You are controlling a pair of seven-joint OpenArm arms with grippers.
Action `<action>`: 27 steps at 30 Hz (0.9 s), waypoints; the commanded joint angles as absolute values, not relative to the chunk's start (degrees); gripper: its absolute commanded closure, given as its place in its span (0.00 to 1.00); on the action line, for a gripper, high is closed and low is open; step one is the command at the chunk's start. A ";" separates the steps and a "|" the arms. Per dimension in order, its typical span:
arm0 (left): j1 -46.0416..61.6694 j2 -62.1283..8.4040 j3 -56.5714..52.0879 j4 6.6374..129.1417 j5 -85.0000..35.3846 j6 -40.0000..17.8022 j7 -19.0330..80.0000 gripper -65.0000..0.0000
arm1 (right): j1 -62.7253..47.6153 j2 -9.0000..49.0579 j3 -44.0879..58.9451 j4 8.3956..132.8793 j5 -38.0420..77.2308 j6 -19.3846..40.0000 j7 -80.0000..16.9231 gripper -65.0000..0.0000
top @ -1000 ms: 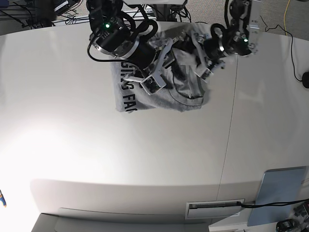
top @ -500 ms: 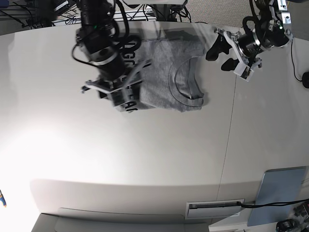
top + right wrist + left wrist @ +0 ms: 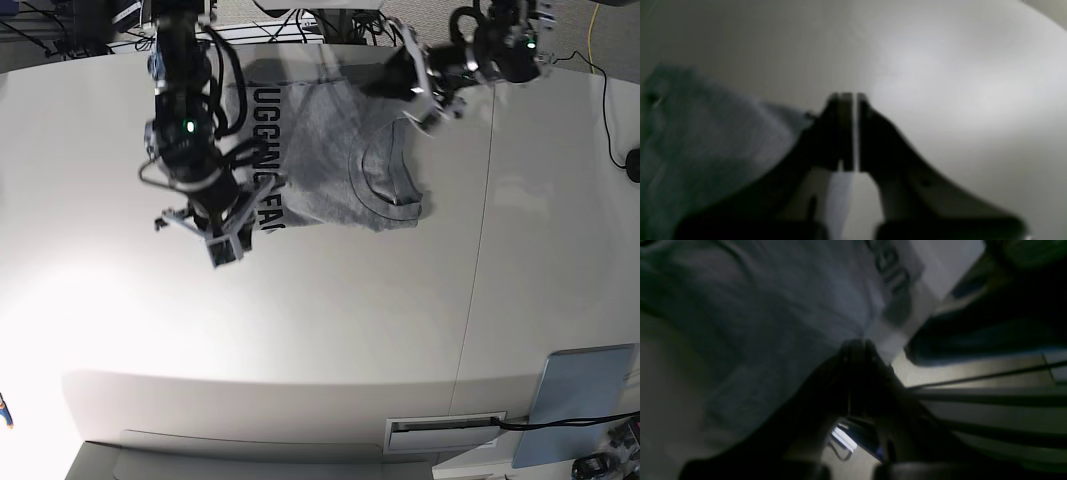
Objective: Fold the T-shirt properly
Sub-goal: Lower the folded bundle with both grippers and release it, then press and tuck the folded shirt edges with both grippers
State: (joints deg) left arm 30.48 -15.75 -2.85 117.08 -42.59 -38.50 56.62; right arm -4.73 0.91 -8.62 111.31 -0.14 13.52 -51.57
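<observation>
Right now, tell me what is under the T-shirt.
The T-shirt lies folded on the white table, which shows all around it. Whatever sits beneath or between its layers is covered. Both grippers are off it.

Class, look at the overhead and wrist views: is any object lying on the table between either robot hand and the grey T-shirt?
Nothing visible does. The right hand hangs over bare table just beside the T-shirt, near its lettered edge. The left hand is at the shirt's far corner. Both are shut and hold nothing.
</observation>
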 commanded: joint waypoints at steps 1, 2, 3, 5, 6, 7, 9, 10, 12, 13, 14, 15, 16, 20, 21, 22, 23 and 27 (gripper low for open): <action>30.50 -16.01 -1.63 117.51 -43.42 -38.83 55.55 1.00 | -2.85 0.78 -8.56 110.26 -0.78 13.72 -50.06 1.00; 30.50 -16.01 -0.38 117.05 -43.46 -38.81 55.57 1.00 | -1.67 0.78 -8.56 108.18 -1.15 13.72 -49.80 1.00; 30.48 -16.01 0.80 116.57 -43.40 -38.81 55.55 1.00 | -0.56 0.80 -8.56 106.04 -1.19 13.74 -49.60 1.00; 30.48 -15.99 2.83 115.48 -41.93 -38.79 55.22 1.00 | 1.91 0.80 -8.56 101.82 -1.58 14.28 -49.50 1.00; 30.48 -16.01 3.62 114.85 -40.25 -38.50 54.37 1.00 | 3.20 0.80 -8.56 99.79 -1.87 14.94 -49.56 1.00; 30.48 -16.01 4.21 114.08 -38.54 -37.71 53.32 1.00 | 4.36 0.80 -8.56 97.89 -2.63 15.62 -49.71 1.00; 30.48 -16.01 4.91 112.03 -35.62 -34.89 50.28 1.00 | 6.52 0.95 -8.56 94.61 -3.09 16.69 -50.85 1.00; 30.46 -16.03 4.97 110.96 -34.26 -34.17 48.71 1.00 | 7.29 1.19 -8.56 93.25 -3.07 17.30 -51.40 1.00; 30.46 -16.03 4.97 108.75 -32.16 -33.76 46.22 1.00 | 8.36 2.09 -8.56 91.24 -3.03 18.55 -52.34 1.00; 30.26 -16.01 4.97 107.61 -31.24 -33.17 45.21 1.00 | 8.43 2.72 -8.58 90.89 -3.01 18.72 -52.82 1.00; 30.11 -16.03 4.97 106.54 -30.28 -32.36 44.40 1.00 | 8.36 3.33 -8.58 90.87 -2.79 18.83 -53.41 1.00; 29.50 -16.03 4.97 105.47 -29.19 -31.66 43.77 1.00 | 8.23 4.05 -8.58 90.89 -2.26 18.87 -54.15 1.00; 28.82 -16.01 4.97 104.27 -28.12 -30.85 43.29 1.00 | 8.08 4.82 -8.58 90.89 -1.56 19.07 -54.85 1.00; 25.06 -16.05 4.95 99.59 -24.58 -26.87 41.89 1.00 | 6.94 7.75 -8.58 90.94 0.71 20.80 -56.38 1.00; 23.88 -16.03 4.95 98.43 -23.62 -26.04 41.89 1.00 | 6.48 8.25 -8.58 91.20 1.45 21.21 -56.42 1.00; 22.72 -16.05 4.95 97.25 -22.79 -25.32 41.89 1.00 | 5.85 8.69 -8.58 91.61 2.42 21.74 -56.45 1.00; 21.54 -16.08 4.91 96.09 -21.96 -24.82 41.89 1.00 | 5.17 9.10 -8.58 92.20 2.90 22.33 -56.47 1.00; 17.34 -16.05 3.16 92.18 -20.18 -24.86 41.80 1.00 | 1.58 9.54 -8.58 95.72 4.10 23.59 -56.69 1.00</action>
